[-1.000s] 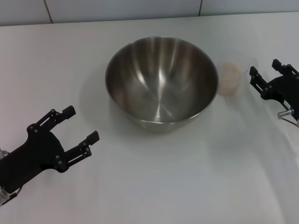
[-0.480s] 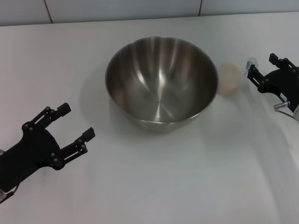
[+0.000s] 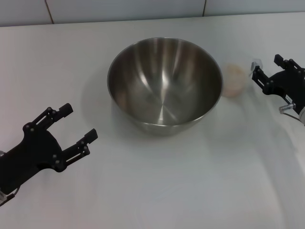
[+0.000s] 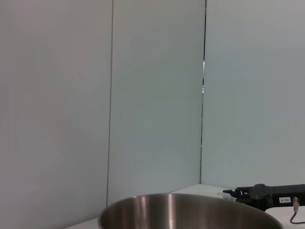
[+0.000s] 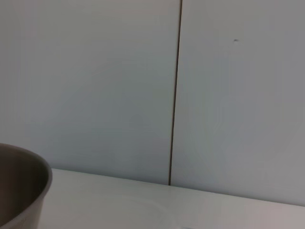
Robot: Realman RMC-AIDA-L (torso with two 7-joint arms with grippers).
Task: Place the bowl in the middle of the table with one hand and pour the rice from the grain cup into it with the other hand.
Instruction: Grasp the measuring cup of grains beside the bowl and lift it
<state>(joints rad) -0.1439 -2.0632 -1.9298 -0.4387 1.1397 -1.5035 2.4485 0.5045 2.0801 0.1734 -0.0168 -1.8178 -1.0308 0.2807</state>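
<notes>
The steel bowl [image 3: 164, 83] stands upright on the white table [image 3: 190, 181], near its middle, and looks empty inside. The clear grain cup [image 3: 234, 80] holding a pale heap of rice stands just to the right of the bowl. My right gripper [image 3: 268, 66] is open, just to the right of the cup, fingers pointing at it, not touching. My left gripper [image 3: 80, 121] is open and empty at the lower left, well apart from the bowl. The bowl rim shows in the left wrist view [image 4: 190, 212] and in the right wrist view [image 5: 21, 191].
A grey panelled wall [image 3: 143, 9] runs along the table's far edge. The right gripper's black body shows behind the bowl in the left wrist view [image 4: 267, 192]. Bare tabletop lies in front of the bowl and around the left gripper.
My left gripper has barely moved. My right gripper has shifted slightly closer to the cup. Bowl and cup have not moved.
</notes>
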